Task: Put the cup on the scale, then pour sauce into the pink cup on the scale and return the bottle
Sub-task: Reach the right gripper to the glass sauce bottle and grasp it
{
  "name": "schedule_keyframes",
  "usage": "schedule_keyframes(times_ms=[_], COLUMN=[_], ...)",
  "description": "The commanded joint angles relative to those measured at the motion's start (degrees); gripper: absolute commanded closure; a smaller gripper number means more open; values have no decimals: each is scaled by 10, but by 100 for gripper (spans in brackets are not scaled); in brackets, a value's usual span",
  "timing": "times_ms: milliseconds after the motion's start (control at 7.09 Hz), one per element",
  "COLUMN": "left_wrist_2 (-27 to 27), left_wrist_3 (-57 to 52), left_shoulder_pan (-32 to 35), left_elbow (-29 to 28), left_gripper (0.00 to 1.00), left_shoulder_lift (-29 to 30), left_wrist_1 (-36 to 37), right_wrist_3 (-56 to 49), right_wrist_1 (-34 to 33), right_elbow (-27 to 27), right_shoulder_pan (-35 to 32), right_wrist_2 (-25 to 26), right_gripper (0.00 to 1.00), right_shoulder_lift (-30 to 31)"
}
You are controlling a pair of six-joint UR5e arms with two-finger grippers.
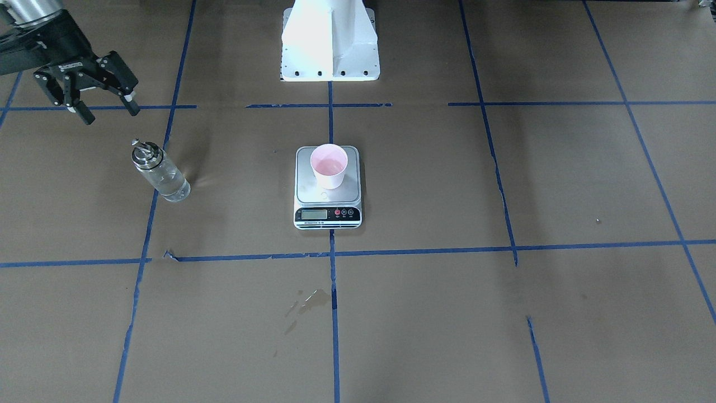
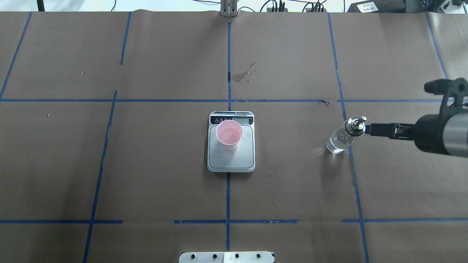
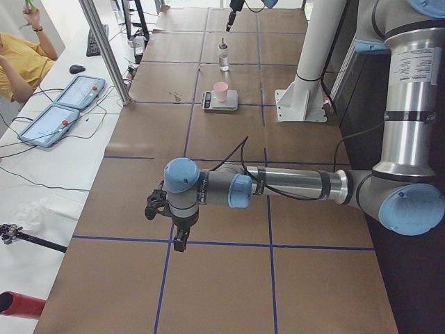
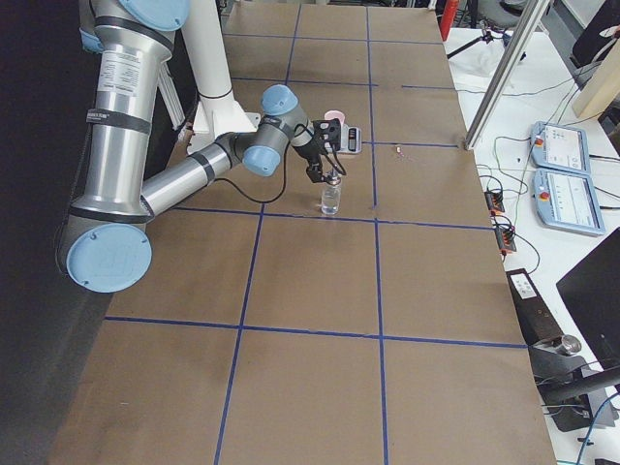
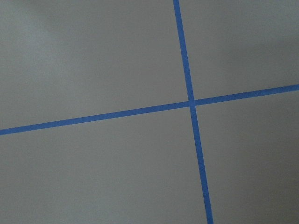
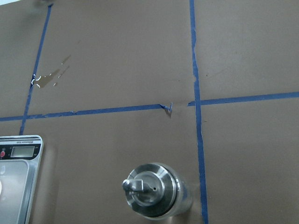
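The pink cup (image 1: 329,165) stands upright on the silver platform of the scale (image 1: 313,195) at the table's middle; both also show in the overhead view, the cup (image 2: 229,134) on the scale (image 2: 231,160). The clear glass bottle (image 1: 162,176) with its silver spout stands upright on the paper, apart from the scale, and also shows in the overhead view (image 2: 342,138) and the right wrist view (image 6: 156,191). My right gripper (image 1: 109,112) is open and empty, raised just behind the bottle toward the robot's side. My left gripper (image 3: 179,240) hangs high over bare paper far from the scale; I cannot tell its state.
A wet stain (image 1: 307,302) marks the paper beyond the scale on the operators' side. The white robot base (image 1: 330,45) stands behind the scale. Blue tape lines (image 5: 191,102) cross the brown paper. Tablets (image 3: 66,104) lie beside the table.
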State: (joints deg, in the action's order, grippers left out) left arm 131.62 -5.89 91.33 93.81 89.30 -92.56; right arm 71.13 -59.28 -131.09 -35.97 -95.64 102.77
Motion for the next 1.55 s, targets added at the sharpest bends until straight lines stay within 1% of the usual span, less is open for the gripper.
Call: schedule_keyframes(times_ms=[0,141,282,423,564,705,846,988,1270,1411], left_wrist_2=[5,5,5,5,5,9,13,13,14,19], left_wrist_3=[0,0,0,0,0,0,0,0,0,1], left_shoulder_pan=[0,0,0,0,-1,-1,-2,-2,-2,-2], left_elbow=[0,1,1,1,1,1,1,1,1,1], left_gripper=[0,0,0,0,0,0,0,0,0,0], left_shoulder_lift=[1,1,1,1,1,1,1,2,3,3], left_wrist_1=[-1,-1,0,-1,-1,-1,-1,-1,-1,-1], right_wrist_3=[80,87,88,82,74,67,61,50,19,-1], right_wrist_1=[1,6,48,96,96,101,101,101,101,101], right_elbow=[11,55,105,153,173,186,189,194,194,202], right_shoulder_pan=[187,219,245,246,245,246,244,242,217,203], right_wrist_2=[256,324,390,395,397,399,401,404,408,407], right_gripper=[0,0,0,0,0,0,0,0,0,0], right_shoulder_lift=[21,17,7,2,-19,-22,-43,-47,-48,-58])
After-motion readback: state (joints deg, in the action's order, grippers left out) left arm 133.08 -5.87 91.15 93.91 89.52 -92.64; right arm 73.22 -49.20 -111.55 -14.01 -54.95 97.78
